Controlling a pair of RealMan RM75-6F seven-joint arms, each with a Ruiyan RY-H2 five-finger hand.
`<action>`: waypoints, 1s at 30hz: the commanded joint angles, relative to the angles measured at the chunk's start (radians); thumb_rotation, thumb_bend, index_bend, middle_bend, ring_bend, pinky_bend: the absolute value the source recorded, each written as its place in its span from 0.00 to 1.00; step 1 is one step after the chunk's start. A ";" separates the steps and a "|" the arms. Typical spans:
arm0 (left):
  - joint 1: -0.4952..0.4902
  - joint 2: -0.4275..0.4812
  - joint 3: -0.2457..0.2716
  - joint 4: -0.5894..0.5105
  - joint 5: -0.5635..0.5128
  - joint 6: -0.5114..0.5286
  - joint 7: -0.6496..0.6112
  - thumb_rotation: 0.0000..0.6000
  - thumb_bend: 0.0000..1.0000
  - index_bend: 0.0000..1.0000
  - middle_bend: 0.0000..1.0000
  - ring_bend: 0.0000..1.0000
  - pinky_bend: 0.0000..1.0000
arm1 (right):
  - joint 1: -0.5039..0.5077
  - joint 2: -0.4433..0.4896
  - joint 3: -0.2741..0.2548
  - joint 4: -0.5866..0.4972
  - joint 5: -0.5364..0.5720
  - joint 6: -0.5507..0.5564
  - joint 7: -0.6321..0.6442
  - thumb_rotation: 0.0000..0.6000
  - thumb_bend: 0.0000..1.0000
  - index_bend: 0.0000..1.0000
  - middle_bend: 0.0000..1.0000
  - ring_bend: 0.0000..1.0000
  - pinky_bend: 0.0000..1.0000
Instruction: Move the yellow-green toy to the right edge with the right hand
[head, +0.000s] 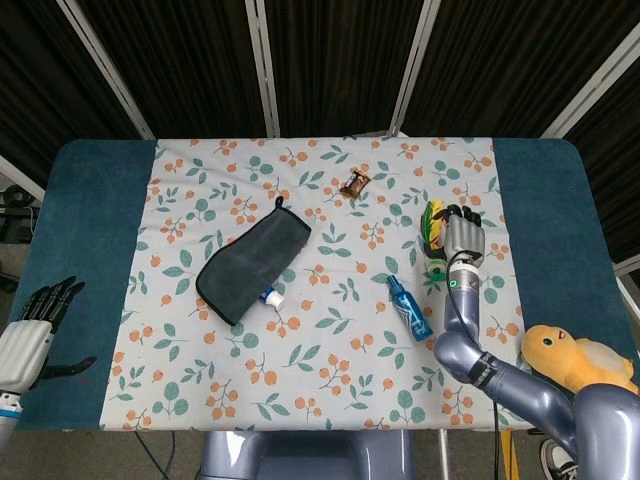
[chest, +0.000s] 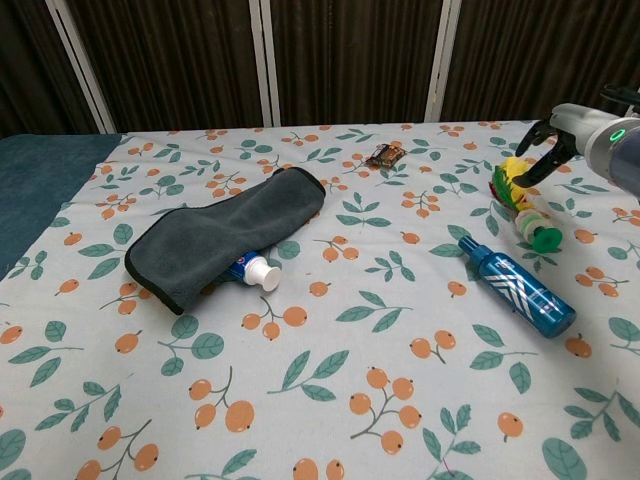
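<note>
The yellow-green toy (head: 432, 236), a feathered stick with a green base, lies on the right part of the floral cloth (head: 330, 390); the chest view shows this toy (chest: 518, 203) too. My right hand (head: 463, 238) hovers just right of and over it, fingers spread and curved. In the chest view my right hand (chest: 572, 128) points its fingertips (chest: 528, 168) down at the yellow feathers; I cannot tell whether they touch. Nothing is held. My left hand (head: 28, 336) stays open at the front left corner of the table.
A blue spray bottle (head: 410, 308) lies just in front of the toy. A grey towel (head: 252, 258) covers a toothpaste tube (head: 271, 296) left of centre. A brown snack wrapper (head: 355, 183) lies at the back. A yellow plush (head: 578, 362) sits beyond the right edge.
</note>
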 joint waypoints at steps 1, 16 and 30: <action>0.000 -0.001 0.000 -0.001 -0.001 -0.002 0.002 1.00 0.15 0.00 0.00 0.00 0.00 | 0.035 -0.030 0.032 0.081 0.063 -0.040 -0.018 1.00 0.22 0.30 0.11 0.00 0.00; -0.002 -0.003 -0.001 -0.006 -0.006 -0.006 0.009 1.00 0.15 0.00 0.00 0.00 0.00 | 0.095 -0.096 0.087 0.283 0.221 -0.151 -0.048 1.00 0.22 0.27 0.06 0.00 0.00; -0.002 -0.001 -0.003 -0.007 -0.018 -0.011 0.001 1.00 0.15 0.00 0.00 0.00 0.00 | 0.145 -0.169 0.143 0.416 0.238 -0.201 -0.005 1.00 0.22 0.38 0.11 0.00 0.00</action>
